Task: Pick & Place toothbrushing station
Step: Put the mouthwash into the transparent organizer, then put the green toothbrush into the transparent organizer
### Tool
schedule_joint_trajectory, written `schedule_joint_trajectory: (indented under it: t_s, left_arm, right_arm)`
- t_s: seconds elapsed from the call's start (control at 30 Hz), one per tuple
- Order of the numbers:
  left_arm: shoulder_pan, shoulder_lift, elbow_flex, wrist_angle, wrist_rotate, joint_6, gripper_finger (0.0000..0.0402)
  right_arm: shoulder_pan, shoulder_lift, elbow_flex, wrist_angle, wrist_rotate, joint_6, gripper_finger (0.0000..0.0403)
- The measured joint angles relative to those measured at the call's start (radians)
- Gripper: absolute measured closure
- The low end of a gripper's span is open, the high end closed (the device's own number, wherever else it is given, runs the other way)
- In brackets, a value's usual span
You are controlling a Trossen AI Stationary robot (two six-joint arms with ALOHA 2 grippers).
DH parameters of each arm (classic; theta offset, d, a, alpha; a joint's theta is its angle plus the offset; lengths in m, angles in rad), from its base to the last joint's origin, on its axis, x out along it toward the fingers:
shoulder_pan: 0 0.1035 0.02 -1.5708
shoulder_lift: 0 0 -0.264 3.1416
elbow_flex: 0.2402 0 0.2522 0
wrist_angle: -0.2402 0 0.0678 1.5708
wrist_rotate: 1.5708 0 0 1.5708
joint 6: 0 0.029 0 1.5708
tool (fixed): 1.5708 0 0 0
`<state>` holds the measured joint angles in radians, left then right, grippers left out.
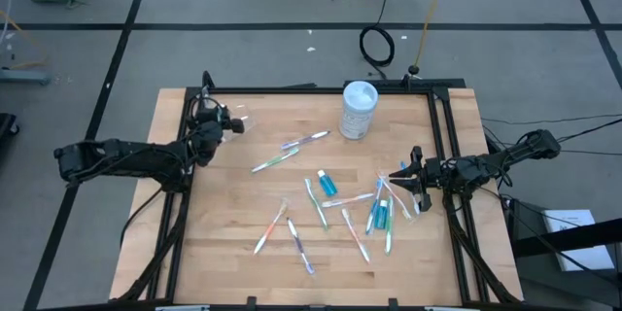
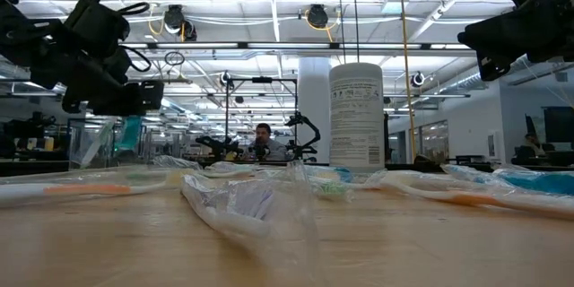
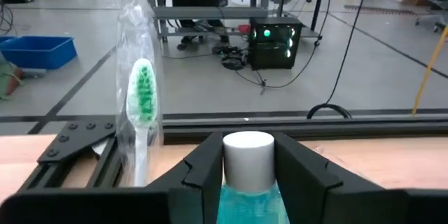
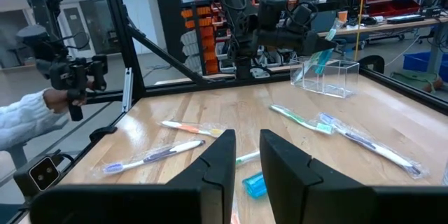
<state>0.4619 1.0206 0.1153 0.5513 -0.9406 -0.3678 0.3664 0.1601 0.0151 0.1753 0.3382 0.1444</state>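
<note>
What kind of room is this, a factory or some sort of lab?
Most likely a robotics lab in a big open workshop. A wooden table sits between two robot arms, wrapped toothbrushes lie scattered on it, and beyond it stand storage shelves and other robot rigs.

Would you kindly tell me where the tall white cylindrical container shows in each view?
High view: white cylindrical container near the table's far edge, right of centre.
Low view: the container upright, right of centre.
Left wrist view: not in it.
Right wrist view: not in it.
Shared landmark: the wooden table top.
</note>
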Motion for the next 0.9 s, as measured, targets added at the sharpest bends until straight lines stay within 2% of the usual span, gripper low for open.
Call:
schedule_joint_trajectory:
  t_s: [0.1, 0.23, 0.67, 0.9]
  left_arm:
    - [0.026, 0.000, 0.001, 0.000, 0.043, 0.024, 0.0273]
    - [0.063, 0.000, 0.001, -0.001, 0.122, -0.046, 0.0271]
    - [0.099, 0.000, 0.001, -0.001, 0.135, -0.016, 0.0270]
    - [0.090, -0.002, 0.002, 0.070, 0.239, 0.050, 0.0270]
  right_arm:
    - [0.000, 0.000, 0.000, 0.000, 0.000, 0.000, 0.0344]
    - [0.000, 0.000, 0.000, 0.000, 0.000, 0.000, 0.0344]
    - [0.000, 0.000, 0.000, 0.000, 0.000, 0.000, 0.0344]
    - [0.000, 0.000, 0.000, 0.000, 0.000, 0.000, 0.0344]
